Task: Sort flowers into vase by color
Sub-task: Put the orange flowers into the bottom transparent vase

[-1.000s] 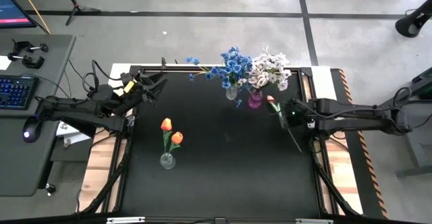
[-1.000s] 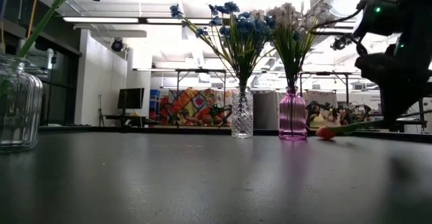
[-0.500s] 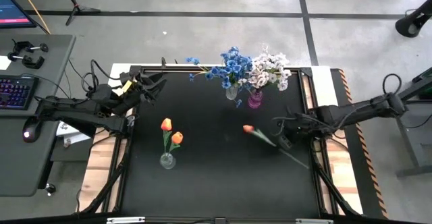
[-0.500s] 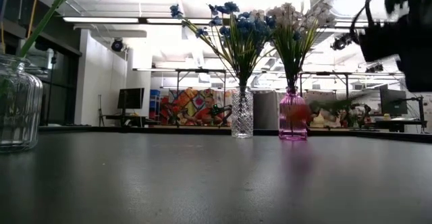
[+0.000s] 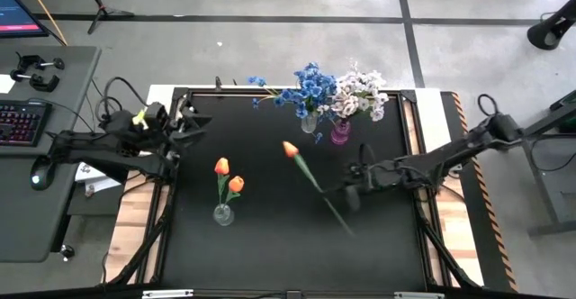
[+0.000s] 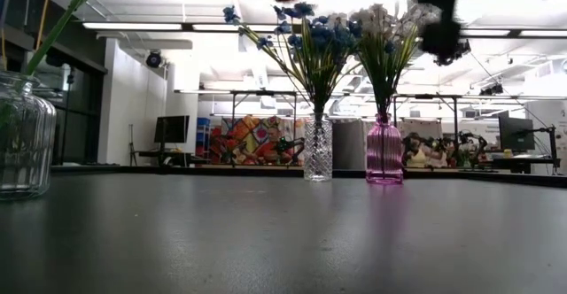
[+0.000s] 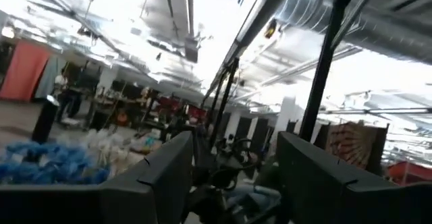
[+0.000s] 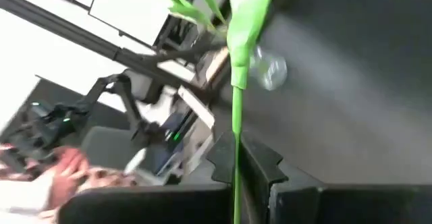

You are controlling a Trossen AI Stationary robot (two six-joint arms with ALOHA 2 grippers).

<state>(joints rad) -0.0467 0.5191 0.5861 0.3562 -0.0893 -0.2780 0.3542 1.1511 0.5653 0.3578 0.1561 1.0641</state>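
Right gripper (image 5: 349,194) has swung inward from the table's right edge, carrying the orange tulip (image 5: 290,149) over mid-table.
Its fingers are clamped on the stem, bloom ahead of it, toward the clear vase (image 5: 223,213) with two orange tulips; bare black table (image 5: 270,245) lies beneath. Left gripper (image 5: 193,123) waits spread apart at the left edge.

I am holding the right gripper (image 5: 350,194) out over the middle of the black worktop (image 5: 270,245), its dark arm reaching in high from the right edge with the elbow bent up behind. Its jaws are closing tight on the thin green stem of a single orange tulip (image 5: 290,149). I am keeping the left gripper (image 5: 191,123) parked at the far left corner, jaws standing wide, gripping nothing.
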